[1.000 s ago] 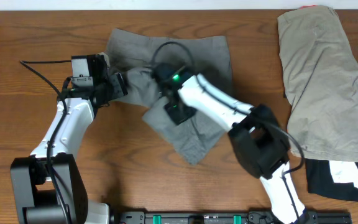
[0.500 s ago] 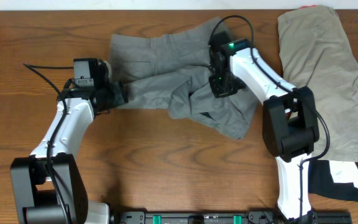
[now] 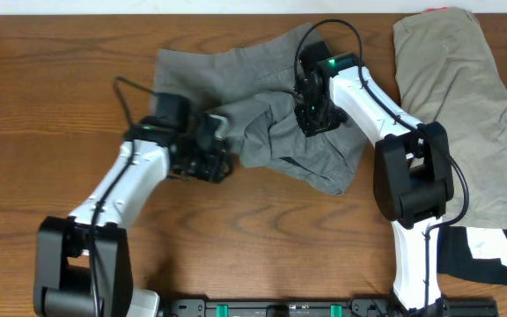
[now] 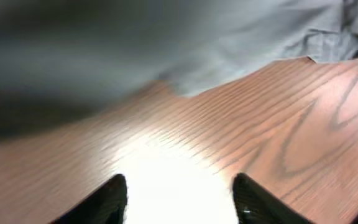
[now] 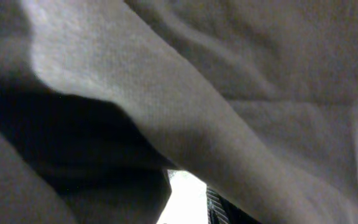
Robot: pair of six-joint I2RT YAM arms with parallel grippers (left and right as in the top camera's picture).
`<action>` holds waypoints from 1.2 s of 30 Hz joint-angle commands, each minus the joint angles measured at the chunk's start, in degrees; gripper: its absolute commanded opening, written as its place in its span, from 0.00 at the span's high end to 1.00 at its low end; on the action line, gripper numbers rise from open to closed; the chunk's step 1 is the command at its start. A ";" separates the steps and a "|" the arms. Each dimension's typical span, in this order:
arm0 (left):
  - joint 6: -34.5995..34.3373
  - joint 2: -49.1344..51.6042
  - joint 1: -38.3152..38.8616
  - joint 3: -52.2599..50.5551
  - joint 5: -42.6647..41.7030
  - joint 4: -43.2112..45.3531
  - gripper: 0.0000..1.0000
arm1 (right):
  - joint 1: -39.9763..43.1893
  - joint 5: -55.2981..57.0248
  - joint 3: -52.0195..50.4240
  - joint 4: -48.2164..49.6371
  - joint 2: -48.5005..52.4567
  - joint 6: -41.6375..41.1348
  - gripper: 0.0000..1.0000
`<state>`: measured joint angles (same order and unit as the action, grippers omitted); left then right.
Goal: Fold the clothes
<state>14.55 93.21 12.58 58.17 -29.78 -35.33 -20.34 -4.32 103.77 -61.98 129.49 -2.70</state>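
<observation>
Two pairs of shorts lie on the wooden table. The mid-grey shorts are at the middle of the far side and the khaki shorts run along the right edge, with a strip of wood between them. The grey pair is flat at its far left and heaped into folds at its centre, and its near corner points toward the front. The left gripper sits at the pair's left near edge; in the wrist view its fingertips stand apart over bare, glare-lit wood, just short of the cloth edge. The right gripper is pressed into the heap, under a green light. Cloth fills its wrist view, so I cannot tell how its jaws stand. Bare wood spreads left and front. Black-and-white clothes lie at the khaki pair's near end.
</observation>
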 commanded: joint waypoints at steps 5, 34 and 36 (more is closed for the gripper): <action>3.06 3.10 7.69 -0.11 16.76 6.91 0.36 | 0.04 -2.36 1.25 0.87 -0.50 0.63 0.68; -9.49 14.58 8.11 -0.09 23.67 26.01 0.94 | 0.09 -1.95 1.25 0.96 -0.50 0.66 0.63; -12.83 13.29 7.58 0.07 23.65 23.80 0.94 | 0.09 -1.95 1.25 0.94 -0.50 0.66 0.63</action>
<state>6.70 107.04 20.99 58.17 -7.09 -9.13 -20.34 -6.02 103.88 -61.06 129.49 -2.68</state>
